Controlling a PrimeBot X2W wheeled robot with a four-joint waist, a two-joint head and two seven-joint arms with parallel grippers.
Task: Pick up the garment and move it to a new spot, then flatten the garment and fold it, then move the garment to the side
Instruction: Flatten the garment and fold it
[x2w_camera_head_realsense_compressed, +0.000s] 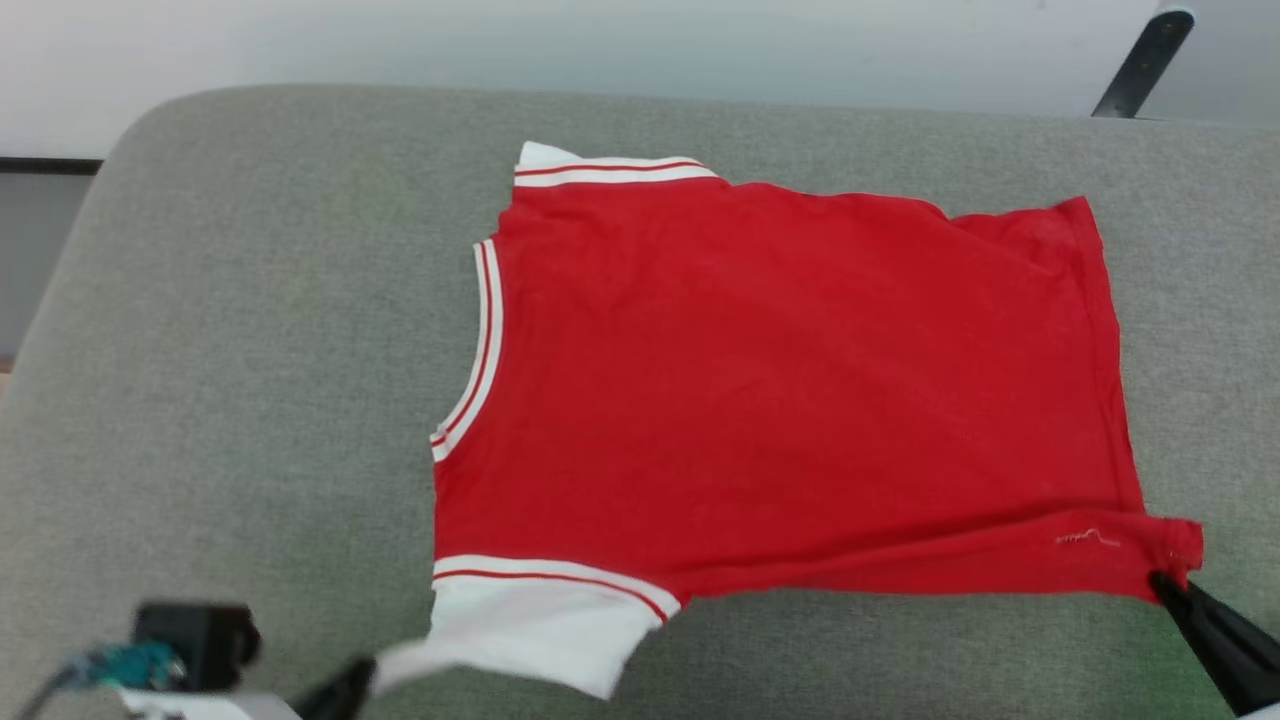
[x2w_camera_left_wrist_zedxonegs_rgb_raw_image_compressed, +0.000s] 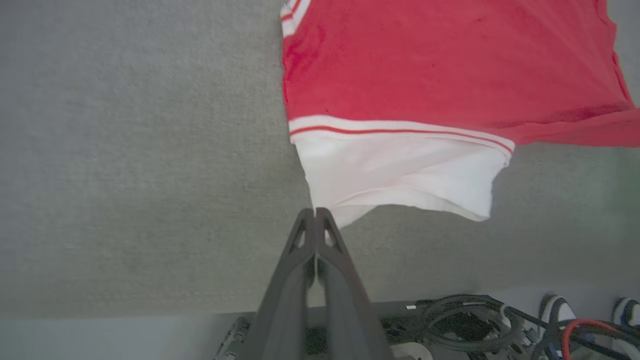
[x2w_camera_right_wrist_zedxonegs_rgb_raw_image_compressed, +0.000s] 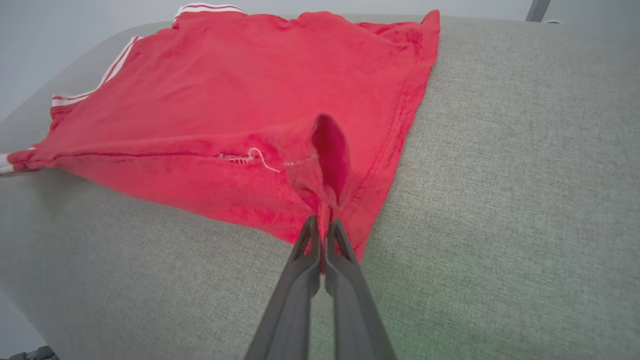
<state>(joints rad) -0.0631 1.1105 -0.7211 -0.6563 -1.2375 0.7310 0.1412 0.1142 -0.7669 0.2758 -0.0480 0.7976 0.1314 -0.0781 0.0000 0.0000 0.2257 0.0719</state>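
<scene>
Grey upholstered surface (x2w_camera_head_realsense_compressed: 250, 350) was seen across most of the head view. Garment (x2w_camera_head_realsense_compressed: 780, 400) was laid on it at frame centre, plain red side up, with hem at right. White sleeve (x2w_camera_head_realsense_compressed: 540, 625) was drawn toward lower left. Left gripper (x2w_camera_head_realsense_compressed: 350, 688), lower left, was clamped tight on the sleeve's edge. Right gripper (x2w_camera_head_realsense_compressed: 1168, 588), lower right, was pinched closed on the bunched hem corner (x2w_camera_head_realsense_compressed: 1178, 548).

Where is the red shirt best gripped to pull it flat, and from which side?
By its two near corners, from the near edge: the white sleeve tip and the red hem corner. The shirt lies spread, leaving both exposed. The left end effector and right end effector are shut on them.
</scene>
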